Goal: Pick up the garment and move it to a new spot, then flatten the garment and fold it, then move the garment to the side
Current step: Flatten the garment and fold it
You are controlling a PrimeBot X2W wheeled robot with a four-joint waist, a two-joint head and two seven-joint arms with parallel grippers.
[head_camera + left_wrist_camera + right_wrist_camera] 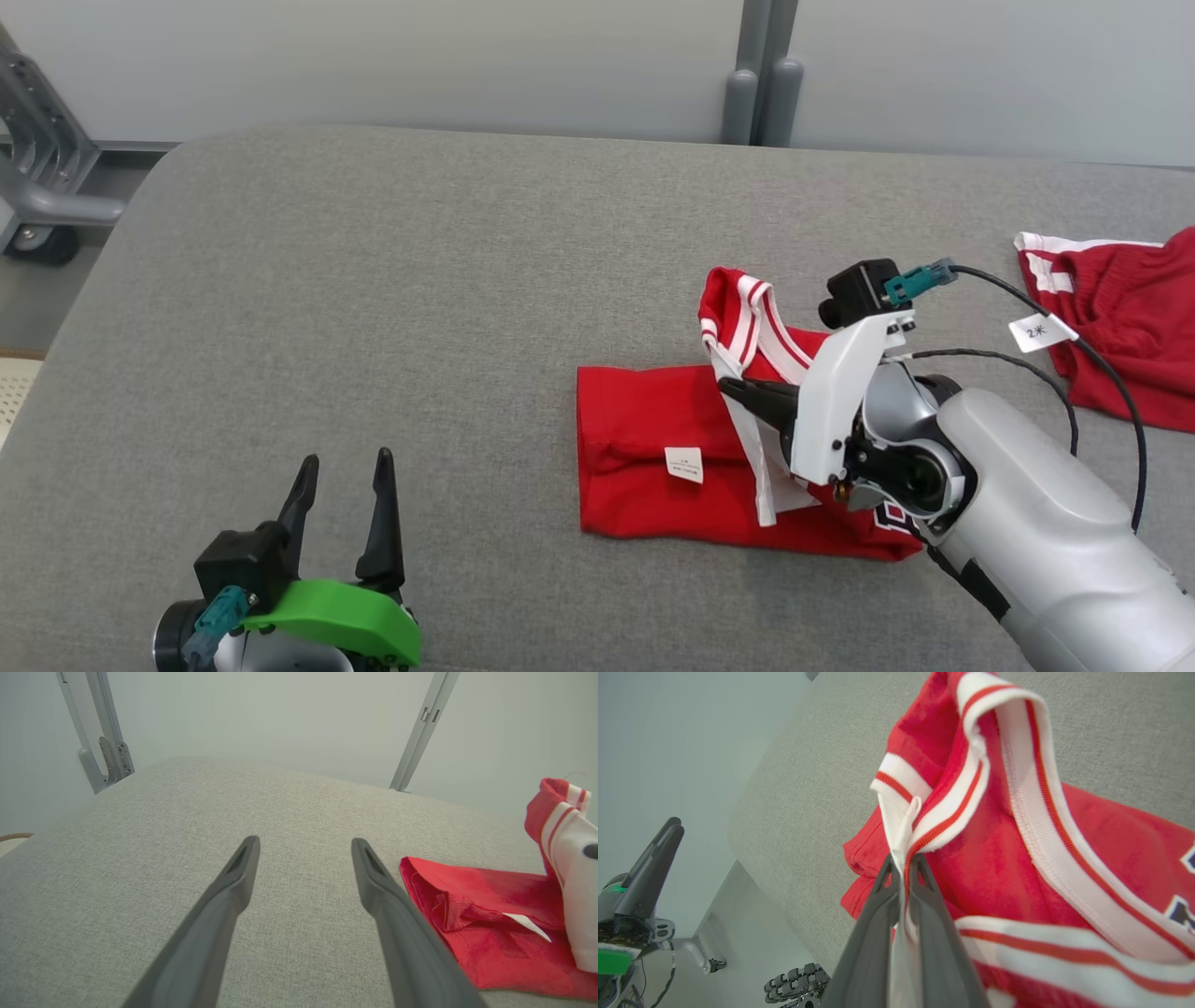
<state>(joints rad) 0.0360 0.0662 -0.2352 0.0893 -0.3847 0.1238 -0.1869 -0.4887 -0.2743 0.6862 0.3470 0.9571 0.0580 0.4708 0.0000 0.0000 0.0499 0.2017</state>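
Note:
A red garment (653,448) with white striped trim lies partly folded on the grey table (420,308); a white label (683,463) shows on it. My right gripper (733,387) is shut on the white trim, lifting that edge above the rest of the cloth. The right wrist view shows the trim (903,844) pinched between the two dark fingers (878,924). My left gripper (344,467) stands open near the table's front left, apart from the garment (490,933), with nothing between its fingers (233,877).
A second red garment (1120,317) with white trim lies at the table's right edge, partly crossed by my right arm's cable and a tag (1041,331). A grey metal frame (37,168) stands beyond the far left corner.

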